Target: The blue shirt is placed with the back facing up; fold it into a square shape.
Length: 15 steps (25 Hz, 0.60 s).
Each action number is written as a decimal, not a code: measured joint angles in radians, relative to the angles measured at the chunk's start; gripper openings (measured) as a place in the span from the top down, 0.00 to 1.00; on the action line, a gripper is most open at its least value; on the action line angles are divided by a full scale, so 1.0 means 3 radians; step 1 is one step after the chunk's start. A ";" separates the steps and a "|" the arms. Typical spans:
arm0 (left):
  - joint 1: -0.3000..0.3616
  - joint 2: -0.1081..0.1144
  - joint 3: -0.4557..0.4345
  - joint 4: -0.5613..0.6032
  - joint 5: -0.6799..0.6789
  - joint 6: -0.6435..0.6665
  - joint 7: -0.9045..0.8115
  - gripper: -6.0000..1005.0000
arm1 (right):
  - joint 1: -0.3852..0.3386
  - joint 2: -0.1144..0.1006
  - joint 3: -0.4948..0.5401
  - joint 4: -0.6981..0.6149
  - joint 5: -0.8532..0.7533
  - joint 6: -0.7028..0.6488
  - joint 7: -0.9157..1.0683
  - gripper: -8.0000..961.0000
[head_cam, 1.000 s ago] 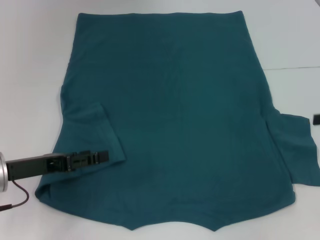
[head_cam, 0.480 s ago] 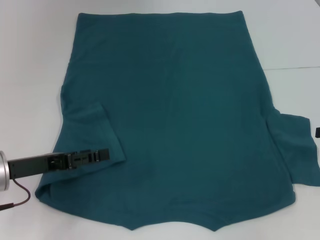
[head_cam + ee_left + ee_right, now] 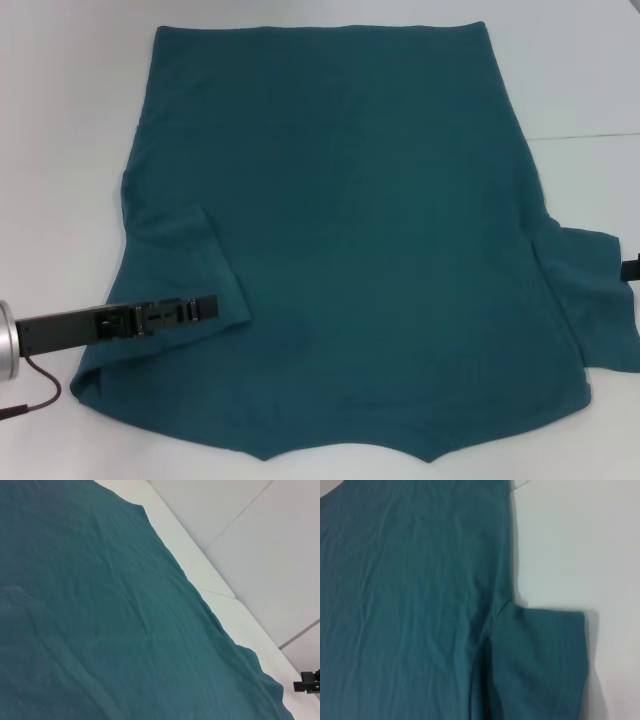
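The blue shirt (image 3: 360, 230) lies spread flat on the white table (image 3: 60, 150), its plain side up and its collar end nearest me. Its left sleeve (image 3: 185, 265) is folded inward onto the body. My left gripper (image 3: 205, 308) reaches in from the left and rests low over that folded sleeve's hem. The right sleeve (image 3: 595, 300) still spreads outward on the table. Only a tip of my right gripper (image 3: 631, 268) shows at the right edge, just beside that sleeve. The right wrist view shows the right sleeve (image 3: 540, 655) lying flat, and the left wrist view shows the shirt body (image 3: 100, 620).
White tabletop surrounds the shirt on the left, right and far sides. A seam line in the table (image 3: 590, 136) runs off to the right. A dark cable (image 3: 35, 395) hangs from my left arm near the front left corner.
The right gripper's tip has moved nearer along the right edge, closer to the spread sleeve. The left gripper has stayed still over the folded sleeve.
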 joint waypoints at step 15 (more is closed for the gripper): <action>0.0010 0.0000 -0.0001 0.0000 0.0000 -0.0008 0.0001 0.19 | 0.0031 0.0068 -0.0066 0.0146 -0.0001 0.0224 -0.0044 0.15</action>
